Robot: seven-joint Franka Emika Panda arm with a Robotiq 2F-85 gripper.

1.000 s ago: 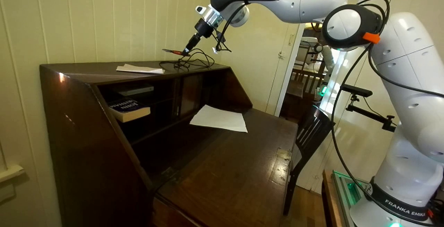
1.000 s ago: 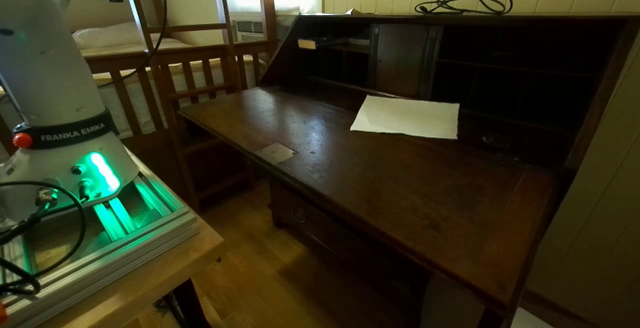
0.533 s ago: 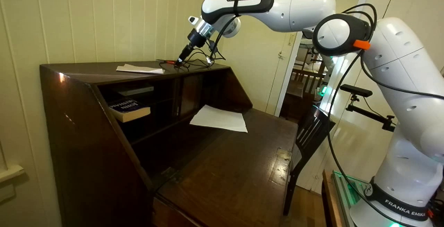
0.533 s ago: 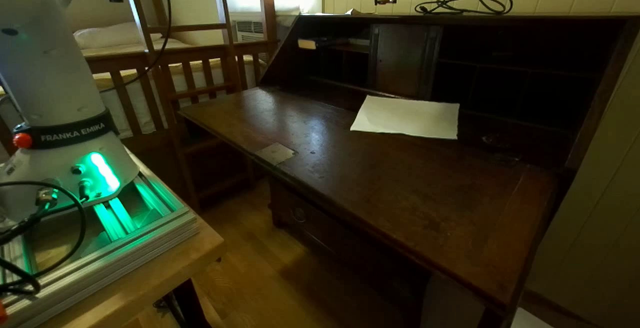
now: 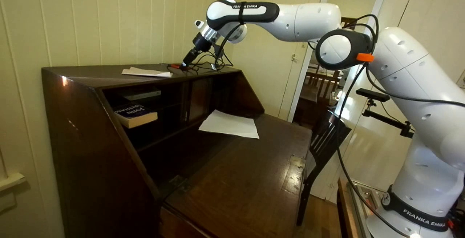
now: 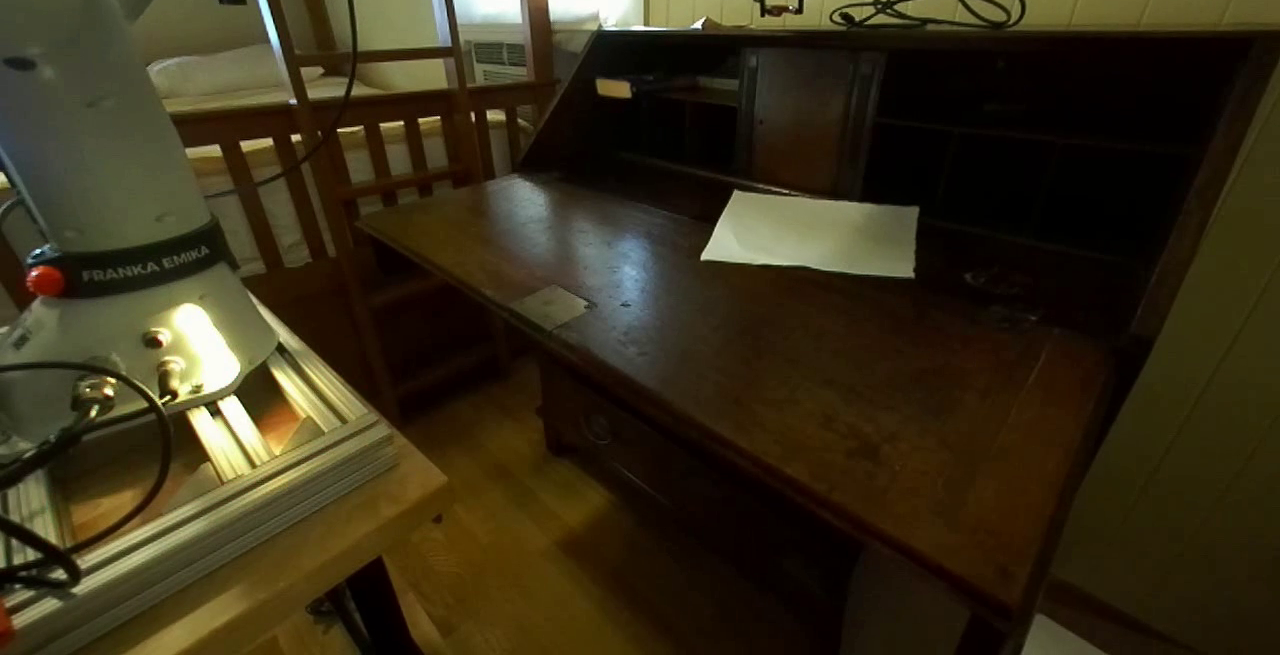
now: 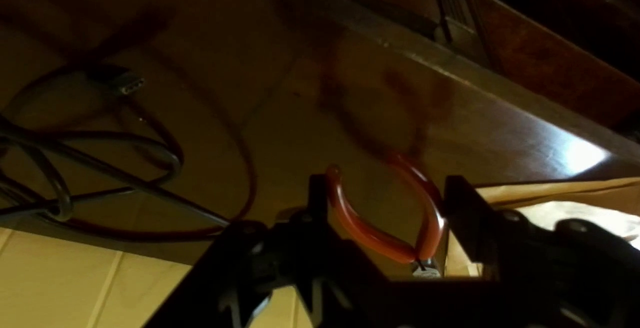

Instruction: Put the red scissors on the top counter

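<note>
The red scissors were right over the top counter, just not let go

Going left to right in the wrist view: a black cable lay in loops on the counter.

Next up, the gripper. Its fingers were only partway apart and the scissors filled the gap, one splayed handle seemingly against each. Looked like a proper hold to me, low over the counter in both exterior views. Couldn't tell if any part of them was resting on the wood. Also, I saw no finger loops, so tbh they could've been pliers. Taking them across both handles made sense imo: nice wide bit to squeeze, with the metal end, mostly hidden, pointing toward the cream panelled wall. Handles like that might be springy, so a slow release seemed wise.

Far right, some folded paper sat near the gripper, so spreading the fingers wide could've nudged it. My guess: that spot was picked to sit between paper and cable.
</note>
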